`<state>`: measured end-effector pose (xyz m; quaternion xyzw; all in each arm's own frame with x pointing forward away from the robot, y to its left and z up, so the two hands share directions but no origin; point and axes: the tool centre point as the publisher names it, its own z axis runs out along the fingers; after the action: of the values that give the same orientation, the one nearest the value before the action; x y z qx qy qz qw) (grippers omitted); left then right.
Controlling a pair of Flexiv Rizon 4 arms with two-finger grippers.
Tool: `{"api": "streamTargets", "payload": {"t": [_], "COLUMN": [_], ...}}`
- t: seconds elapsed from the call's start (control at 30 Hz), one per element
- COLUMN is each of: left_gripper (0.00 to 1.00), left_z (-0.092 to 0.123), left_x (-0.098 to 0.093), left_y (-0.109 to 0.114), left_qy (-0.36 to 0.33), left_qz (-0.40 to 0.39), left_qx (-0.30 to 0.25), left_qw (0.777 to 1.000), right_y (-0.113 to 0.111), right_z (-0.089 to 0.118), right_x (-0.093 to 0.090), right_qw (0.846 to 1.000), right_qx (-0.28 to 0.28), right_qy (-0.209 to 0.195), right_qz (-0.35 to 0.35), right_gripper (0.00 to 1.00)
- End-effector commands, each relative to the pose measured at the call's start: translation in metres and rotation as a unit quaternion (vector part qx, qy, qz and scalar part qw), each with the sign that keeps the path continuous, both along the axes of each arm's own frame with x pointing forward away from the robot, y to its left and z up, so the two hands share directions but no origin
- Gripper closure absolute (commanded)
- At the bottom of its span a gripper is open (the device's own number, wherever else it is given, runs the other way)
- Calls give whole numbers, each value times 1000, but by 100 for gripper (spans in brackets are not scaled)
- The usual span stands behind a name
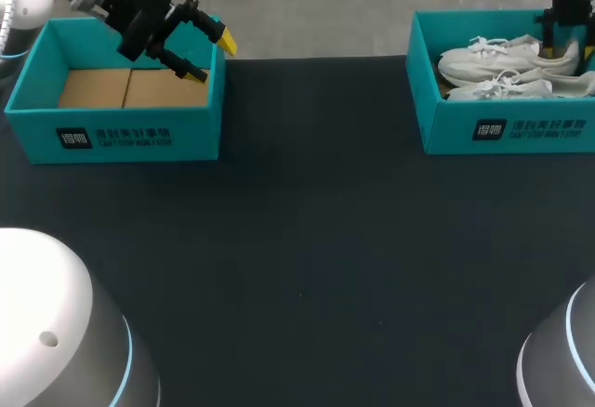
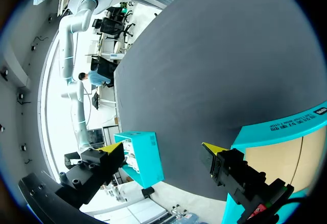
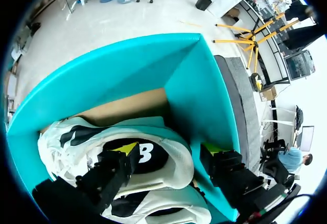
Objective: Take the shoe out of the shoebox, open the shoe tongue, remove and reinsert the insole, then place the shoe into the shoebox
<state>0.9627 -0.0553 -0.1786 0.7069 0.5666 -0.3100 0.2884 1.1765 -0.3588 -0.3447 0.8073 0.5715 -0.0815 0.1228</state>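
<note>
Two white shoes lie in the teal shoebox [image 1: 507,130] at the right: one [image 1: 493,54] toward the back, the other [image 1: 521,85] nearer the front. My right gripper [image 1: 561,46] hangs over the box's right end. In the right wrist view the right gripper [image 3: 168,148] is open. One fingertip is over the heel of the upper shoe [image 3: 92,137], the other beside the box wall [image 3: 199,91]. The second shoe [image 3: 168,203] lies under the gripper. My left gripper [image 1: 212,59] stands open and empty over the right wall of a second teal box [image 1: 121,137].
The left box holds only its cardboard floor [image 1: 130,88]. In the left wrist view the left gripper [image 2: 161,147] points across the dark table [image 2: 214,60] toward the far shoebox [image 2: 145,152], with the left box's wall [image 2: 286,129] beside one finger.
</note>
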Motion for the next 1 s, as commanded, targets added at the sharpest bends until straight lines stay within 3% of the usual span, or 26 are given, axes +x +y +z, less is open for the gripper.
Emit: {"api": "streamTargets", "payload": {"t": [0.03, 0.47, 0.77, 0.9, 1.0], "left_gripper": [0, 0, 0, 0, 0], "left_z": [0, 0, 0, 0, 4], "left_x": [0, 0, 0, 0, 5], "left_y": [0, 0, 0, 0, 1], "left_qy": [-1, -1, -1, -1, 79], "left_qz": [0, 0, 0, 0, 43], "left_qx": [1, 1, 1, 1, 70], "left_qw": [1000, 1000, 1000, 1000, 994], "right_y": [9, 53, 75, 75, 75], "right_z": [30, 86, 87, 87, 87], "right_x": [-19, -73, -115, -115, -115], "right_qw": [1000, 997, 995, 995, 995], "right_qx": [12, 50, 74, 74, 74], "right_qy": [-12, -20, -8, -8, -8], "right_qz": [13, 62, 60, 60, 60], "right_gripper": [0, 0, 0, 0, 0]}}
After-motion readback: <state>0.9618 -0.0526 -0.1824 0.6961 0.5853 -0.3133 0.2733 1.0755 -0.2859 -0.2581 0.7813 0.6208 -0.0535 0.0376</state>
